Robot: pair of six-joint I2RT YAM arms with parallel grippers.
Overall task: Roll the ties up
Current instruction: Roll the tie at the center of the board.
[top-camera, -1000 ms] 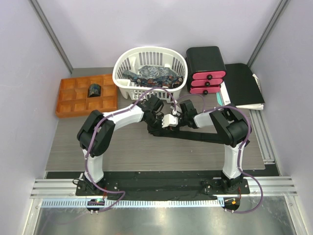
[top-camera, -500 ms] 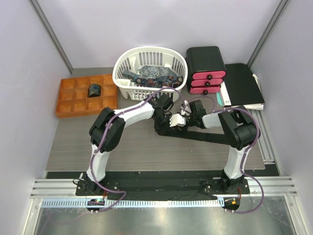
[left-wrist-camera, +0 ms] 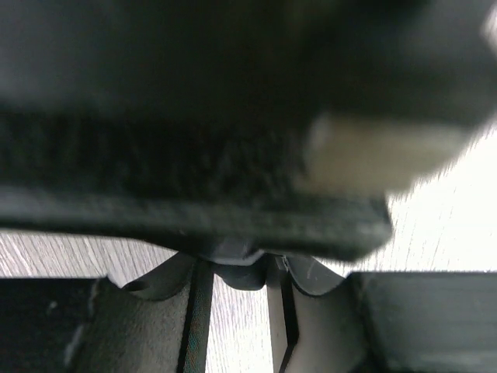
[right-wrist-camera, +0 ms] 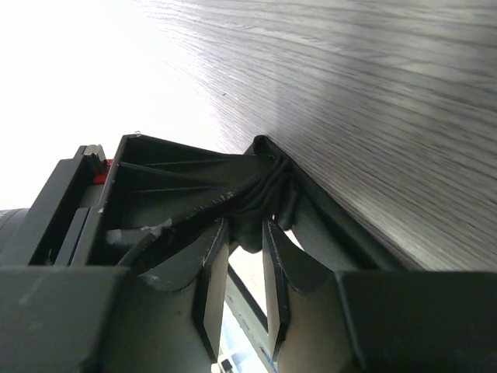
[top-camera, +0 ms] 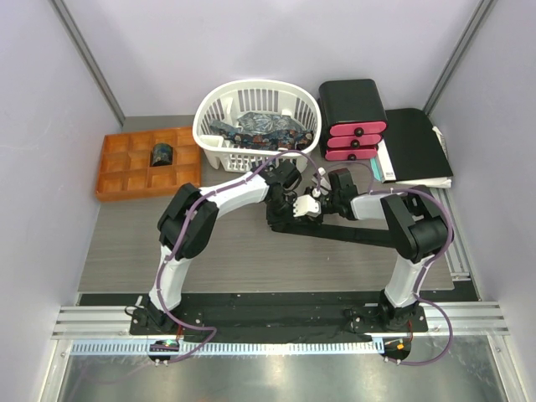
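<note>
The right gripper [right-wrist-camera: 242, 233] just opened a bit, holding nothing; the left gripper [left-wrist-camera: 233, 263] pinches the black tie [top-camera: 360, 234], its rolling barely started.

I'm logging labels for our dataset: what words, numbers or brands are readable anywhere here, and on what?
None can be read.
Papers under the black folder: too small to read.
Pale patch in the left wrist view: blurred.
Black box with pink drawers, white basket: no marking shows.
</note>
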